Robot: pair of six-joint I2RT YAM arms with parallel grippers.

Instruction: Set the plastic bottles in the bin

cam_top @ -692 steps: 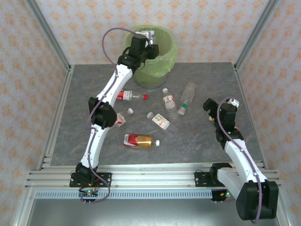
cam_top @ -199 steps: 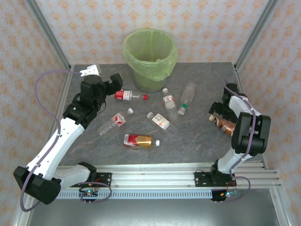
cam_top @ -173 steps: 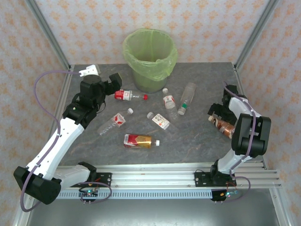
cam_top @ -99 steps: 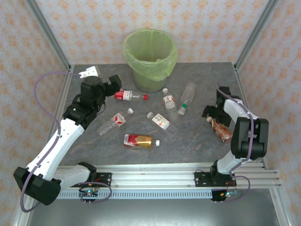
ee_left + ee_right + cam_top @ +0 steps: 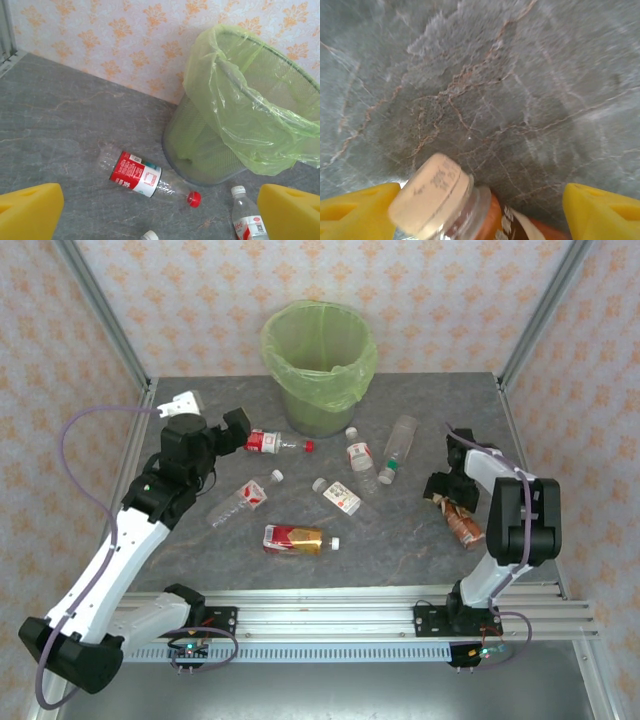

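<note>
My right pincer (image 5: 447,490) is down at the right side of the surface (image 5: 400,545), jaws apart. They straddle the neck end of a brown-labelled bottle (image 5: 463,524) that lies flat, well apart from the bin (image 5: 322,405).

In the right wrist view its white cap (image 5: 431,199) sits against one yellow pad (image 5: 355,210), while the other pad (image 5: 602,210) stands well clear. A squeeze from here would likely shove the bottle sideways or pinch only the cap. I'd shift the wrist to centre the bottle and reach further along it, so the pads land on the shoulder, not the cap. Then I'd close slowly until both pads bear.

Once it is lifted, I'd carry it high over the green-capped bottle (image 5: 397,451) and its neighbour (image 5: 360,455), and let go only when it is inside the green liner's rim.

My left pincer (image 5: 235,430) hangs with its jaws spread wide, facing the red-capped bottle (image 5: 135,175) that lies just beside the bin's mesh wall. I'd hold that arm back until the right one is clear of the bin.
</note>
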